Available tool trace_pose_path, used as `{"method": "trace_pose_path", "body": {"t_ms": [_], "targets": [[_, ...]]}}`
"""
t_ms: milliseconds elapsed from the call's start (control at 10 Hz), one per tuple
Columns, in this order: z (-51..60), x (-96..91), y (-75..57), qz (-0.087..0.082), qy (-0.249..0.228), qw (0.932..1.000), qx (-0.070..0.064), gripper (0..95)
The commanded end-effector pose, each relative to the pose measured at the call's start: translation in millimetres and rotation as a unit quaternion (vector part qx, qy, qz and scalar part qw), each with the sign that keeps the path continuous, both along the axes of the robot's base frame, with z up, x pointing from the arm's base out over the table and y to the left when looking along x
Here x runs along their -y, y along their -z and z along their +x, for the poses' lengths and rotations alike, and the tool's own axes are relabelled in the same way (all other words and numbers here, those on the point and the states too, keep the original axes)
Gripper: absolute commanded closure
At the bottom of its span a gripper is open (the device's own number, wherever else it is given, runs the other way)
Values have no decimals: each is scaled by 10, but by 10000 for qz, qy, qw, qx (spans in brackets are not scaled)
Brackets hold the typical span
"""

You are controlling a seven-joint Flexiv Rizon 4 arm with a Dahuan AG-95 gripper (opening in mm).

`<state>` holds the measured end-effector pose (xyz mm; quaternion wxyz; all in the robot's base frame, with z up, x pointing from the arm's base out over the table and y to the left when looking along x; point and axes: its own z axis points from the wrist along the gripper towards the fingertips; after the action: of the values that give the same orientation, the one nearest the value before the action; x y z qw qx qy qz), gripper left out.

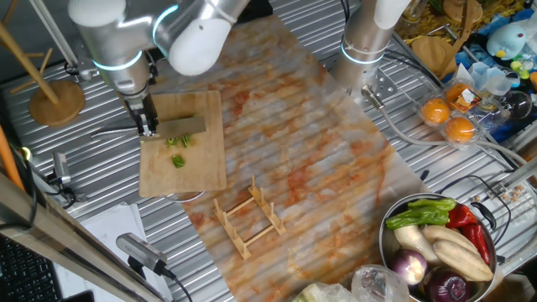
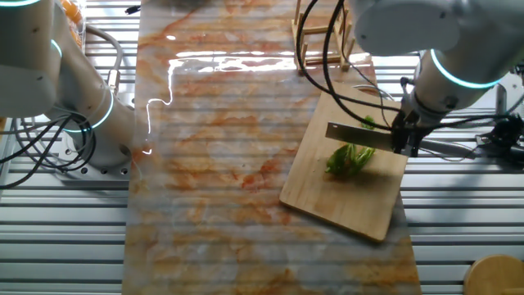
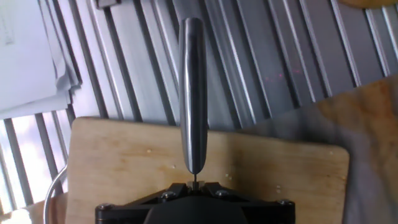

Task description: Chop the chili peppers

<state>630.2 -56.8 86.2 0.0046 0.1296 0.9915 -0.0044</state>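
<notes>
The chili peppers (image 1: 178, 149) are already cut into several chunks on the cutting board (image 1: 201, 168); more chopping seems left. A knife (image 2: 360, 135) is grasped by the gripper (image 1: 148, 126) above them.

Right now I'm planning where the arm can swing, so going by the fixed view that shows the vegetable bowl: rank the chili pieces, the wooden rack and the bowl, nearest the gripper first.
1. chili pieces, on the cutting board just beside the gripper.
2. wooden rack, mid-table on the mat.
3. vegetable bowl, far corner, farthest.
</notes>
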Motion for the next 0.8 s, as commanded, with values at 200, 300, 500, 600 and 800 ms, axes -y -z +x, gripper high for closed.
{"method": "trace_pose_path", "body": {"t_ms": [200,300,500,600,800], "targets": [[-110,28,10,3,-11,10000,27,950],[-116,31,21,8,-11,10000,20,950],[-136,28,11,46,-11,10000,-20,950],[-141,27,4,44,-16,10000,-38,950],[-163,46,52,47,-40,9999,-99,950]]}}
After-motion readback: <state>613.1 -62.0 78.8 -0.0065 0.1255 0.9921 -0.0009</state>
